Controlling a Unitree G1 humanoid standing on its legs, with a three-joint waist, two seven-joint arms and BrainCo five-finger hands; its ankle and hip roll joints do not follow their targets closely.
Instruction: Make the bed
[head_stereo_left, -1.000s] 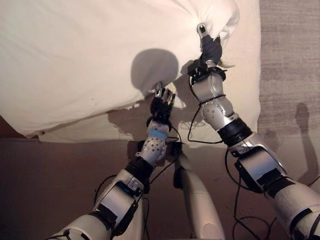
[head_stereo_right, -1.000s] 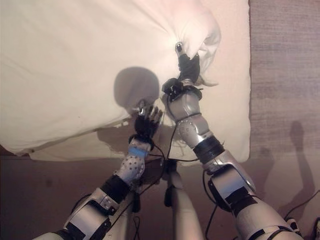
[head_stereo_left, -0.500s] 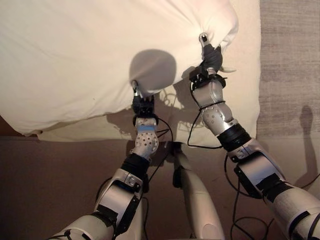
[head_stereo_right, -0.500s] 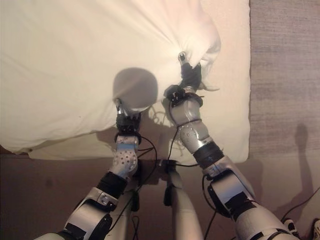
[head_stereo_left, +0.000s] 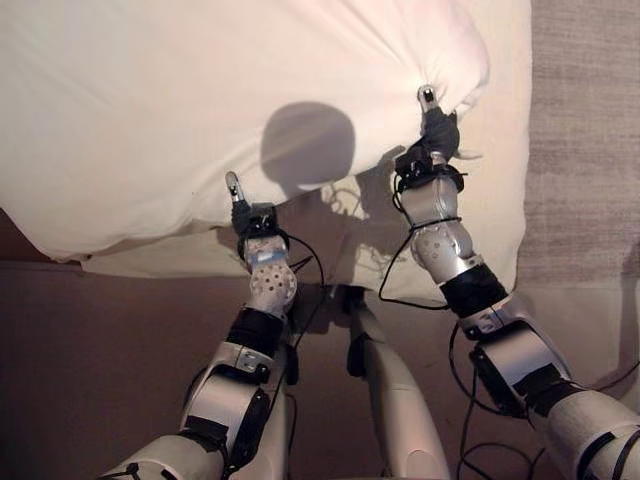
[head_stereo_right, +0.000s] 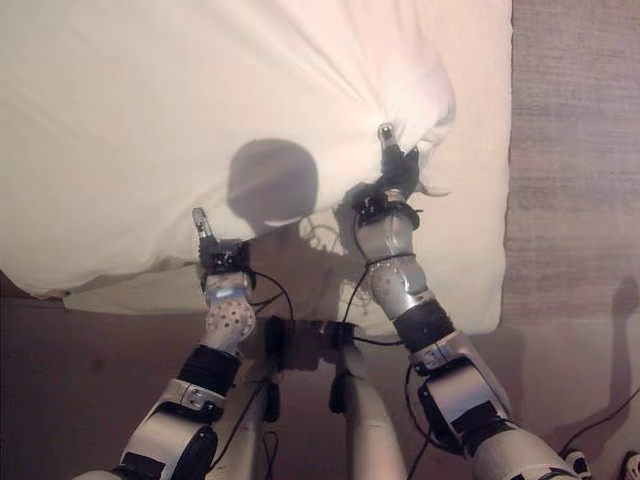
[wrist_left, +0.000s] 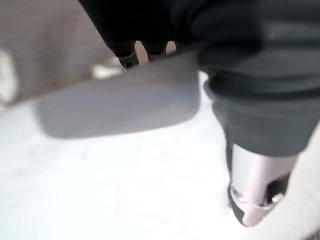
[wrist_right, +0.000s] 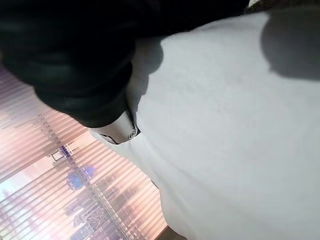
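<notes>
A white duvet (head_stereo_left: 150, 110) lies rumpled across the bed, its near edge lifted off the cream sheet (head_stereo_left: 495, 230). My left hand (head_stereo_left: 250, 217) is at that near edge. Its thumb (wrist_left: 255, 190) lies on top of the cloth and its fingers (wrist_left: 129, 54) are tucked beneath, open around the edge. Further right, my right hand (head_stereo_left: 438, 130) is shut on a bunched fold of the duvet (wrist_right: 225, 125), and creases fan out from its grip. The fingers of that hand are buried in the cloth.
The bed's near edge runs across the view just below my hands, with brown floor (head_stereo_left: 90, 360) in front of it. A grey carpet (head_stereo_left: 585, 120) lies along the bed's right side.
My left hand, open beside the duvet's edge a second ago, has moved left and is still open at the edge. The right hand has kept its grip and shifted slightly right.
</notes>
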